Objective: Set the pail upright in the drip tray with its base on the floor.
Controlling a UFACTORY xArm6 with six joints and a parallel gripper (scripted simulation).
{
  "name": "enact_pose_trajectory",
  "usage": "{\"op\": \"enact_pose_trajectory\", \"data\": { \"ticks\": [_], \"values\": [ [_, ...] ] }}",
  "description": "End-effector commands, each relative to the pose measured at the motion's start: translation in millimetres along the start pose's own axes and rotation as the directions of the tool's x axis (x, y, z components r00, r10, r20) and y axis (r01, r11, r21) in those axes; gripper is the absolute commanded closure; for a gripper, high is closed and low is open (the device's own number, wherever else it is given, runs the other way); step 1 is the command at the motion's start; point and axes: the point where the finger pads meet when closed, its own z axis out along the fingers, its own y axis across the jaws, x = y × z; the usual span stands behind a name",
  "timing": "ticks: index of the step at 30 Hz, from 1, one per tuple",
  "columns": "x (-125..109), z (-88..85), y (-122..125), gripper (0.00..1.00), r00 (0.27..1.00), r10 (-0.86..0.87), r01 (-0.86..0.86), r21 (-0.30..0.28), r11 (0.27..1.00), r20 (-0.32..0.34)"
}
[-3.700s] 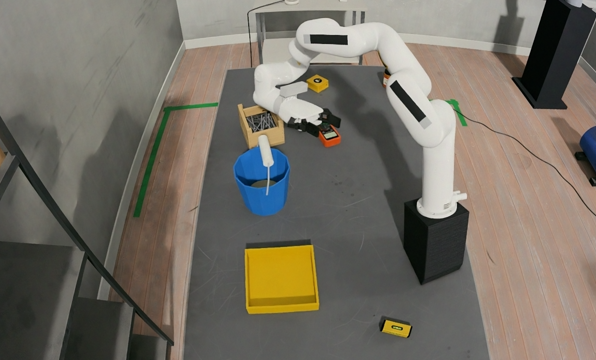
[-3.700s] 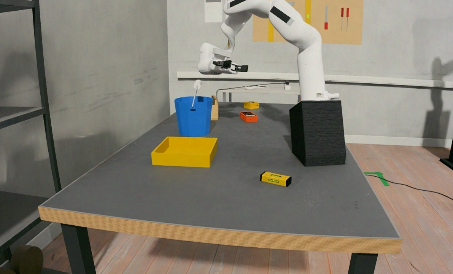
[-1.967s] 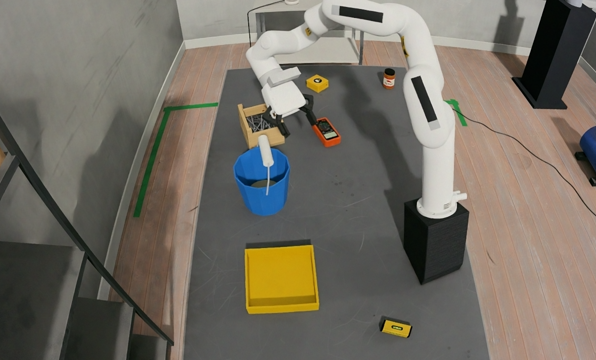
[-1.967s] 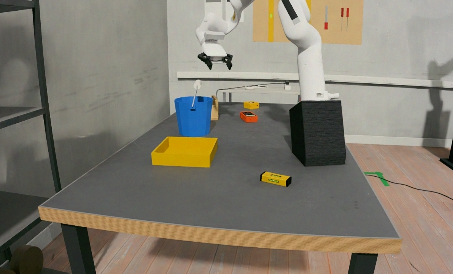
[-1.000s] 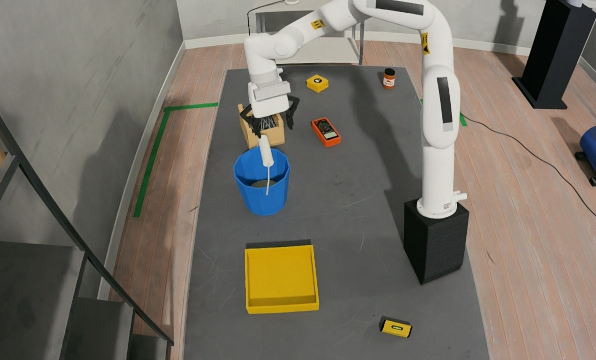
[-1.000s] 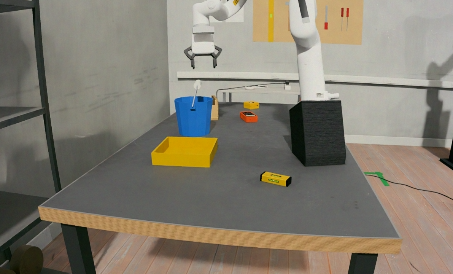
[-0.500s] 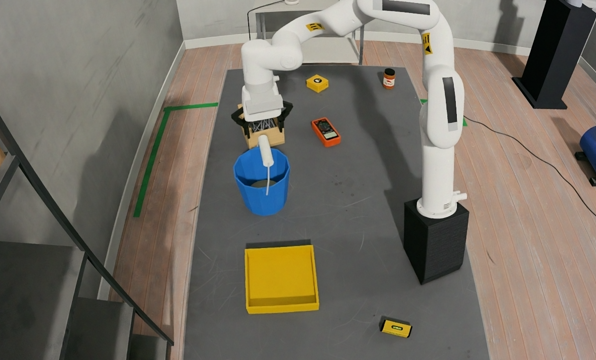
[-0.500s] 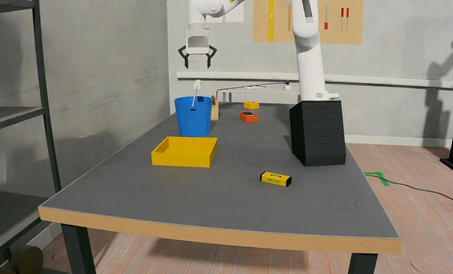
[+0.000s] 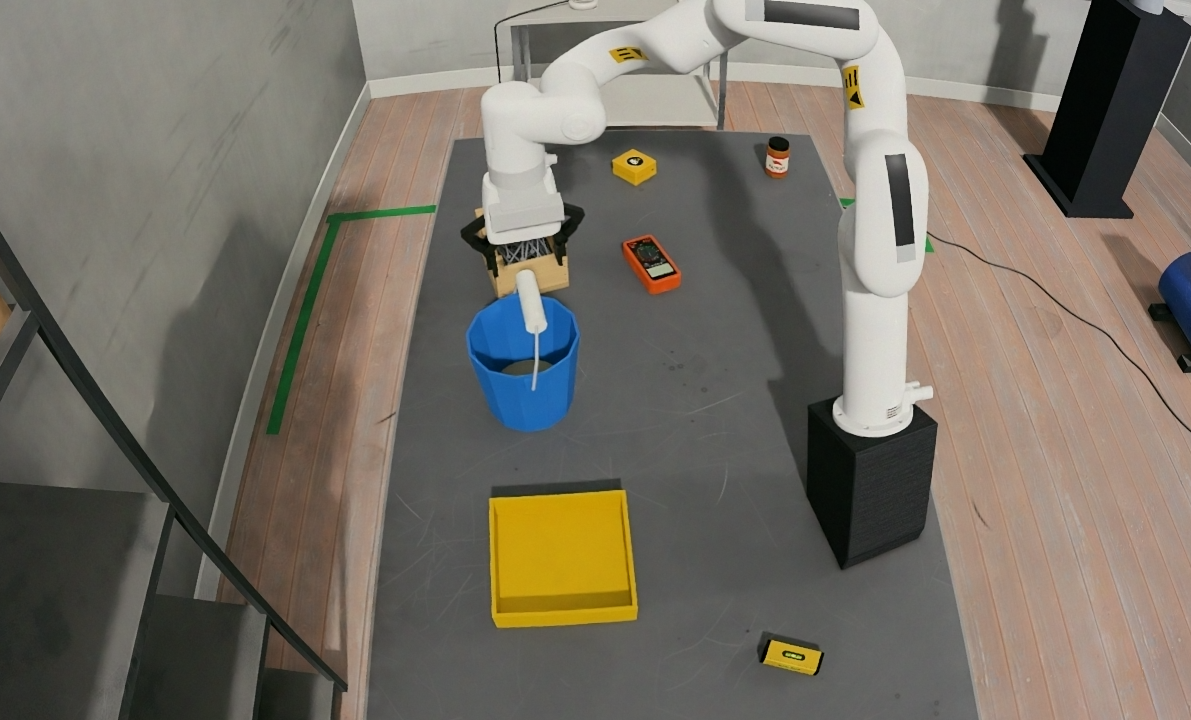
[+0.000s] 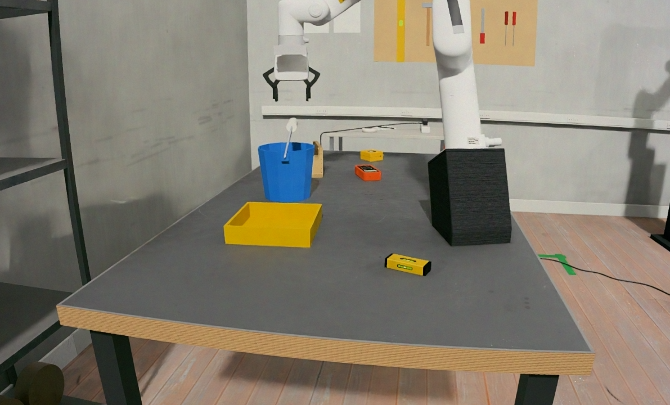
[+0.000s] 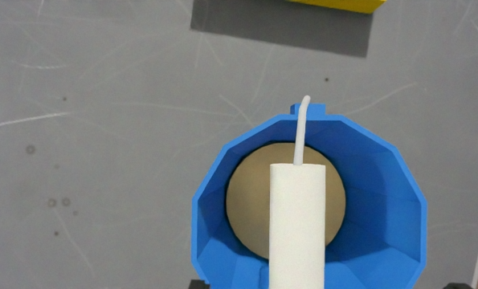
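Note:
The blue pail (image 9: 522, 376) (image 10: 286, 173) (image 11: 367, 225) stands upright on the grey table, its wire handle raised with a white grip (image 9: 531, 302) (image 10: 291, 124) (image 11: 297, 225) on top. My gripper (image 9: 524, 252) (image 10: 291, 93) is open and empty, pointing straight down, a short way above the grip. In the wrist view the grip fills the lower middle; only the finger tips show at the bottom edge. The yellow drip tray (image 9: 561, 557) (image 10: 272, 224) (image 11: 339, 5) lies empty on the table, nearer the front than the pail.
A wooden box of nails (image 9: 538, 271) (image 10: 318, 160) stands just behind the pail. An orange multimeter (image 9: 650, 263) (image 10: 368, 172), a yellow box (image 9: 634, 166) (image 10: 371, 154) and a jar (image 9: 776, 157) lie further back. A yellow level (image 9: 790, 655) (image 10: 407, 264) lies near the front. The arm's black base (image 9: 869, 483) (image 10: 468, 195) stands on the right.

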Motion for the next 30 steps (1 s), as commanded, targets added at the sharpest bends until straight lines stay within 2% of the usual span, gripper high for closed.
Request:
{"op": "enact_pose_trajectory", "data": {
  "ticks": [1,14,30],
  "values": [
    [-0.7,-1.7,1.1,0.0,1.0,0.001,-0.001,-0.004,1.0,0.002],
    [-0.7,2.0,1.1,0.0,1.0,0.001,-0.001,-0.004,1.0,0.002],
    [-0.7,25.4,1.2,0.0,1.0,0.001,-0.001,-0.004,1.0,0.002]
  ]
}}
